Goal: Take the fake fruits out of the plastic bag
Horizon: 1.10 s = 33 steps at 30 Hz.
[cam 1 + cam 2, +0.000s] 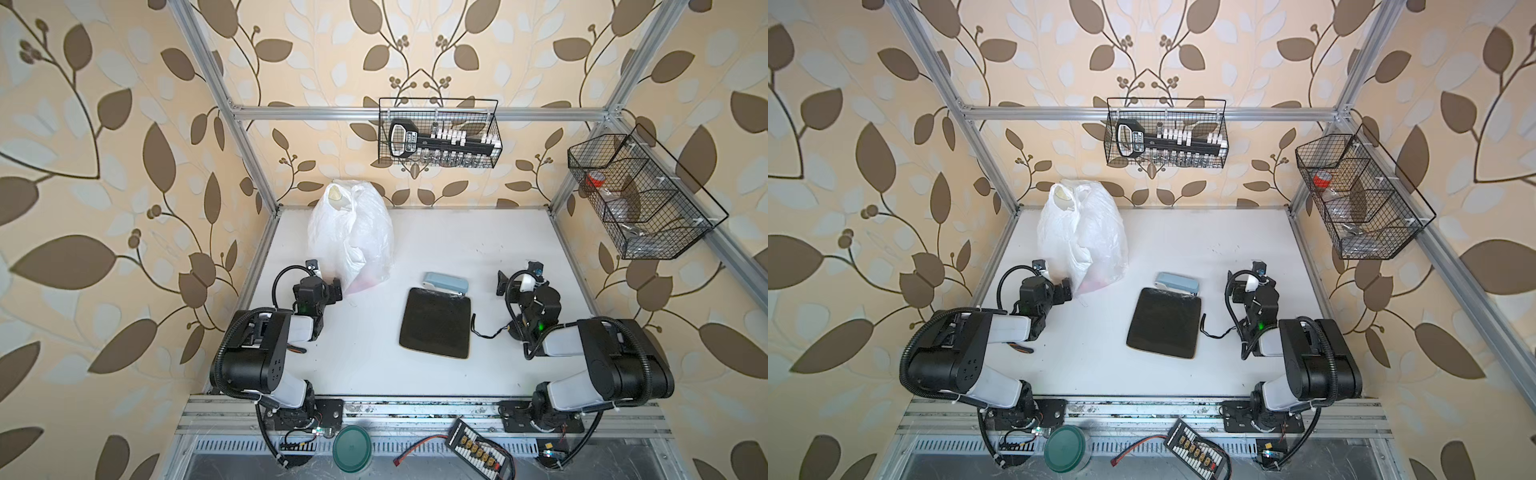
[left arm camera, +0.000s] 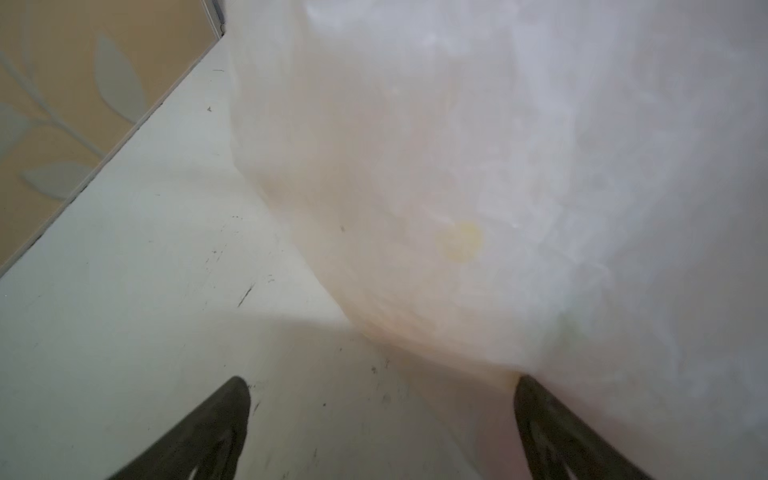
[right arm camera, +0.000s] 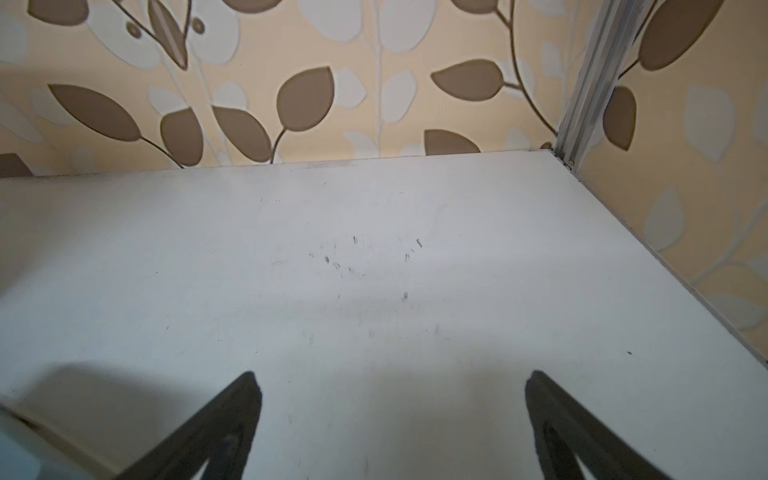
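White, crinkly and half see-through, the plastic bag [image 1: 351, 232] [image 1: 1081, 237] stands upright in both top views at the far left of the table [image 1: 478, 249] [image 1: 1204, 249], with its handles bunched at the top. Of the fake fruits, a reddish blur shows low inside it and a pale yellow piece in its opening; none lie out on the table. The left gripper [image 1: 334, 291] [image 1: 1064, 291] sits at the bag's near bottom corner. The right gripper [image 1: 503, 282] [image 1: 1235, 286] is well apart from the bag, on the other side of a black tray [image 1: 436, 324] [image 1: 1165, 324] and a pale blue box [image 1: 446, 282] [image 1: 1177, 282] that touches the tray's far edge.

In the left wrist view the left gripper [image 2: 380, 380] has its 2 fingers spread wide with nothing between them but bare table [image 2: 124, 291]. One fingertip is right against the lower edge of the bag [image 2: 457, 166], which fills most of the picture. A faint yellow patch shows through the plastic; whether it is fruit or print cannot be told.

In the right wrist view the right gripper [image 3: 390, 376] is also spread wide and holds nothing, above scuffed table [image 3: 374, 249] near the back corner.
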### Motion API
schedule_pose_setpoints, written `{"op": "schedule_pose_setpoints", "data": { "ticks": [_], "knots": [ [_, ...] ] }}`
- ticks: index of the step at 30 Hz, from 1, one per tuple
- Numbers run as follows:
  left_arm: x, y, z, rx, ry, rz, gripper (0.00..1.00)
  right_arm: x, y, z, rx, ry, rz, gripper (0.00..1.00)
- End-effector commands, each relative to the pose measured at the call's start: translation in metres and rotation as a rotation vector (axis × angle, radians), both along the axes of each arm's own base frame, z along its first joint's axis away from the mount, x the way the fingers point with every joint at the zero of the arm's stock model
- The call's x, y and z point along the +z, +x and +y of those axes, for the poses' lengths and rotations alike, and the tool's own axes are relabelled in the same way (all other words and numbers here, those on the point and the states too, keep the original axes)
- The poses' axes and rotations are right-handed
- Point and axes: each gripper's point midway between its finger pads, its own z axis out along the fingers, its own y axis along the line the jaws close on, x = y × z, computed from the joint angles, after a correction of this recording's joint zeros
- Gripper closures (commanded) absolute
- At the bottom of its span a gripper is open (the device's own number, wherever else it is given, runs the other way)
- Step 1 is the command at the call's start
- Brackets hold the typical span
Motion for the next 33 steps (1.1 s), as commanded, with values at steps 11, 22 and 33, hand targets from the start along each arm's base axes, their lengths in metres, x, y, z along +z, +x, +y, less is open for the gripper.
{"op": "schedule_pose_setpoints", "data": {
  "ticks": [11,22,33],
  "knots": [
    [0.021,0.010,-0.003,-0.018,0.006,-0.070,0.01,0.007,0.003,0.003,0.021,-0.001,-0.024,0.00],
    [0.021,0.010,-0.002,-0.016,0.006,-0.071,0.01,0.006,0.003,0.003,0.020,-0.002,-0.022,0.01],
    [0.065,-0.003,0.005,0.029,0.015,-0.108,0.01,0.041,-0.009,-0.002,-0.007,0.007,-0.052,0.00]
  ]
}}
